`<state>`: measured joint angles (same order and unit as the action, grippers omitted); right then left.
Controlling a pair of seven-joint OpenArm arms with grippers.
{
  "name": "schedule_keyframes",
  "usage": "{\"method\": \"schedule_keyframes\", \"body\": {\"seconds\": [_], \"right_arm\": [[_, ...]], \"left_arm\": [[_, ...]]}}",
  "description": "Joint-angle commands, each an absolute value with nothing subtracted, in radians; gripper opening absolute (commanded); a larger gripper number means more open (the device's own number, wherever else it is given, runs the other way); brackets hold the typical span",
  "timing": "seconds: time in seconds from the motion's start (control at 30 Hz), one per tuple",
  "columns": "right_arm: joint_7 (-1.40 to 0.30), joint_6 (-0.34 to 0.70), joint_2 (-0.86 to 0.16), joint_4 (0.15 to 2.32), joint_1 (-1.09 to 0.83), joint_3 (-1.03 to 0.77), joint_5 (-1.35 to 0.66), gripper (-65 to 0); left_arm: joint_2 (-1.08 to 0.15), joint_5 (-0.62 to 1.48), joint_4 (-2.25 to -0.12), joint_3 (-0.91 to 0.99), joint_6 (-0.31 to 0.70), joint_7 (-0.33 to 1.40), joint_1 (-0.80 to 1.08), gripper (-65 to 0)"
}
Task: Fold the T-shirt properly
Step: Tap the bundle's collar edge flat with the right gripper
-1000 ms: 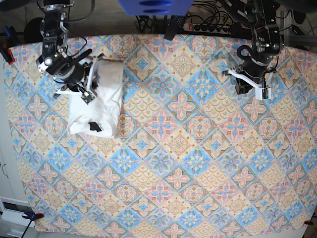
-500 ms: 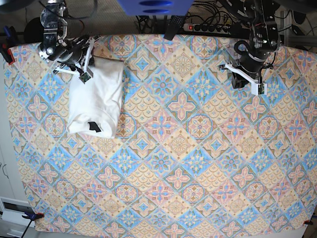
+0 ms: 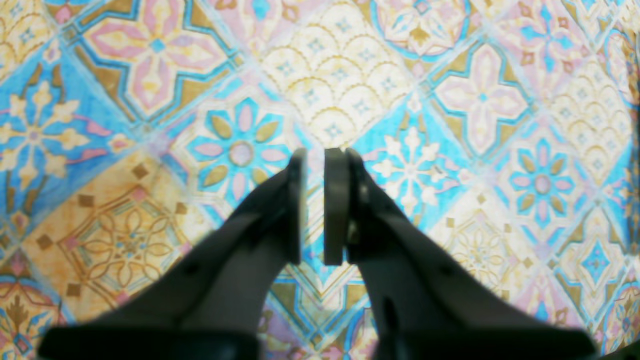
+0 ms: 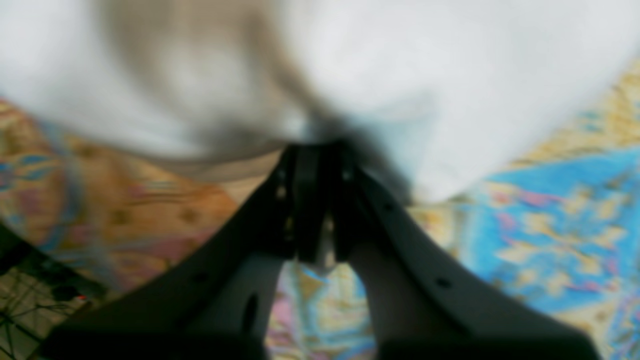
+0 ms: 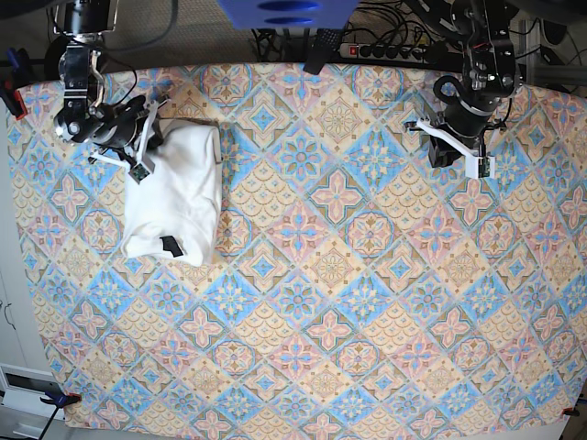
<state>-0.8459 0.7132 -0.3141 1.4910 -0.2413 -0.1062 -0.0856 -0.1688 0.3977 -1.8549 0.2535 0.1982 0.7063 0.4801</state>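
One folded bundle is what we have to work with: the T-shirt (image 5: 174, 202) lies as a compact white rectangle near the far corner of the patterned tablecloth (image 5: 330, 302) on our right arm's side, its small black neck label (image 5: 170, 245) showing on the end nearer the camera. We judge it light, soft and limp, so it will sag and slide apart if lifted by a single layer; any further hold should pinch through all layers at an edge or corner, low against the cloth.

Our right gripper (image 5: 139, 148) sits at the far edge of the bundle. In its wrist view the jaws look together, right against white fabric (image 4: 400, 90), but the blur keeps us from telling whether any cloth is actually pinched.

Our left gripper (image 3: 316, 205) hovers well apart from the shirt over bare tablecloth, its pads (image 3: 336, 205) nearly together with only a thin slit between them and nothing in it.

The fold looks essentially finished to us; only tidying seems left.
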Motion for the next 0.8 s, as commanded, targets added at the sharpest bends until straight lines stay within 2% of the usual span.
{"method": "schedule_keyframes", "body": {"seconds": [0.0, 0.2, 0.6, 0.77], "right_arm": [[-0.849, 0.698, -0.338, 1.500, -0.234, -0.131, -0.074, -60.8], [-0.862, 0.698, -0.340, 1.575, -0.248, -0.179, -0.077, -60.8], [-0.897, 0.698, -0.335, 1.844, -0.407, -0.173, -0.079, -60.8], [-0.897, 0.698, -0.315, 1.870, -0.420, -0.171, -0.079, -60.8]], "left_arm": [[-0.176, 0.404, -1.876, 0.257, 0.200, 0.687, 0.481, -60.1], [-0.174, 0.403, -1.876, 0.257, 0.200, 0.687, 0.481, -60.1], [-0.170, 0.397, -1.876, 0.219, 0.200, 0.687, 0.479, -60.2], [-0.170, 0.400, -1.876, 0.219, 0.200, 0.687, 0.481, -60.2]]}}
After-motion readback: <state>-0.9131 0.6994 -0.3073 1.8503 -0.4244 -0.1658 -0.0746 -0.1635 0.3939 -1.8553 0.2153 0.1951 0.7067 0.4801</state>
